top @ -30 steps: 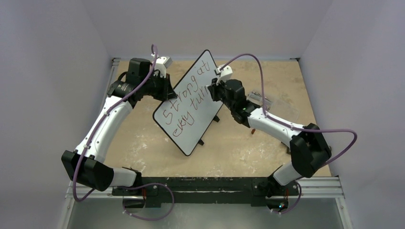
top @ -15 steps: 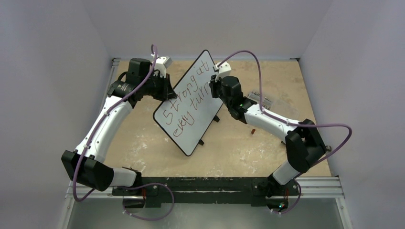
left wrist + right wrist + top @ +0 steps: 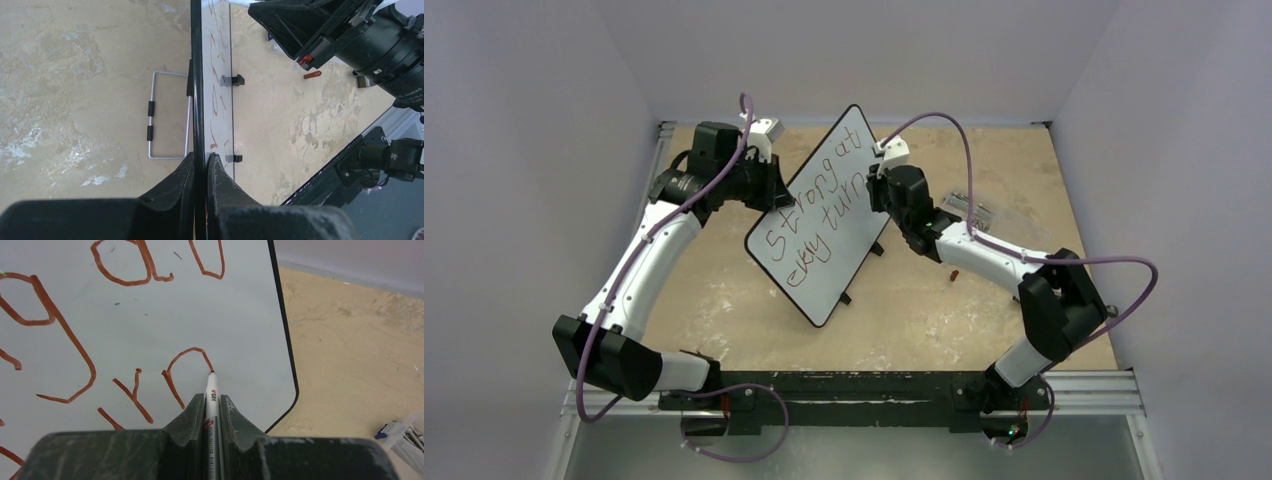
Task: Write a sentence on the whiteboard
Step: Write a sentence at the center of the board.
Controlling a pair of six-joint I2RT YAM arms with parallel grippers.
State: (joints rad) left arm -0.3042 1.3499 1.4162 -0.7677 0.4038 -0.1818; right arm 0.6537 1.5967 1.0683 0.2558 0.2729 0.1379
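**Two grippers at a standing whiteboard: one clamps its rim, one writes**

Two fingers of the left gripper (image 3: pixel 201 159) are pressed narrow on the thin black rim of the whiteboard (image 3: pixel 196 75), one on each face, so the board is seen edge-on from the left wrist. In the top view this grip sits on the board's long edge at 10 o'clock.

The right gripper (image 3: pixel 212 399) is closed around a slim red-and-white marker (image 3: pixel 211 392), which points out between the fingers toward 12 o'clock in the right wrist view. The dark tip touches the white surface at the end of an arch-shaped stroke. In the top view this gripper meets the writing face from 2 o'clock.

The whiteboard stands propped up near the middle of the table (image 3: pixel 924 310), its long side running from 7 o'clock to 1 o'clock. The sentence (image 3: pixel 809 215) crosses it in two slanted reddish-brown lines; the upper reads roughly "Strong at" and the lower ends under the right gripper.

Two small black feet (image 3: pixel 232 80) stick out from the writing face, and a wire stand (image 3: pixel 167 115) lies on the table just behind the board. A small red cap (image 3: pixel 954 272) lies on the table at 4 o'clock from the board. A clear plastic box (image 3: pixel 969 207) sits at 3 o'clock, partly behind the right arm.
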